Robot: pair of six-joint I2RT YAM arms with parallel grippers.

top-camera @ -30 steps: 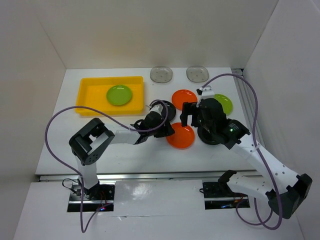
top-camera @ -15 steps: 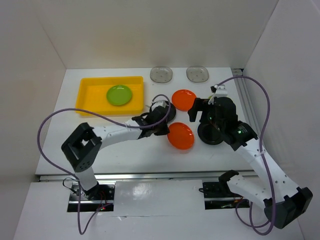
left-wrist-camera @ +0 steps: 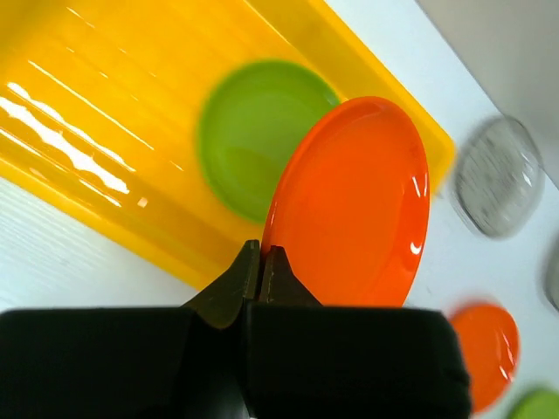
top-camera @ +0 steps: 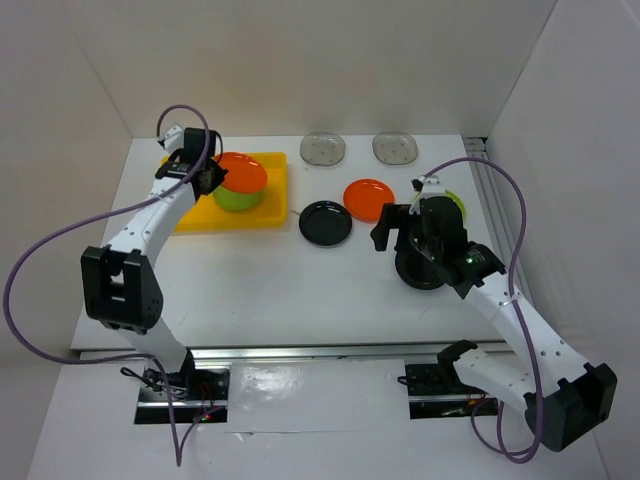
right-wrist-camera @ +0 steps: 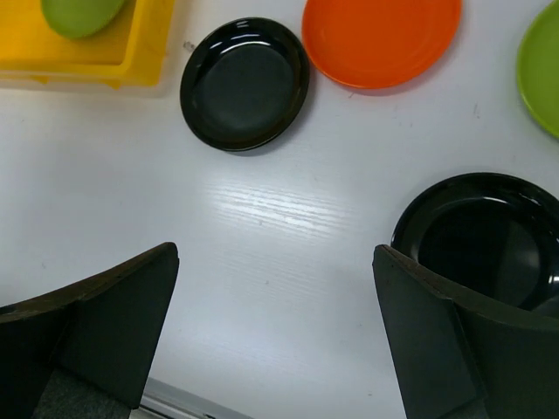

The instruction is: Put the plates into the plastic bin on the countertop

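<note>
My left gripper [top-camera: 207, 176] [left-wrist-camera: 262, 254] is shut on the rim of an orange plate [top-camera: 241, 171] [left-wrist-camera: 358, 201], holding it tilted above the yellow plastic bin [top-camera: 180, 185] [left-wrist-camera: 96, 96]. A lime green plate [top-camera: 233, 199] [left-wrist-camera: 249, 140] lies in the bin beneath it. My right gripper [top-camera: 394, 226] [right-wrist-camera: 275, 262] hangs open over bare countertop [top-camera: 300, 290], nothing between its fingers. A black plate [top-camera: 325, 222] [right-wrist-camera: 244, 83] and a second orange plate [top-camera: 368, 198] [right-wrist-camera: 380, 39] lie ahead of it. Another black plate [top-camera: 418, 272] [right-wrist-camera: 480, 231] sits by its right finger.
Two translucent grey plates [top-camera: 323, 148] [top-camera: 395, 148] lie along the back wall. A second lime green plate [top-camera: 452, 204] [right-wrist-camera: 541, 70] shows partly behind the right arm. White walls enclose the countertop on three sides.
The left gripper closed on the orange plate at mid-table and carried it left and back to above the bin. The right gripper shifted slightly and stays open.
</note>
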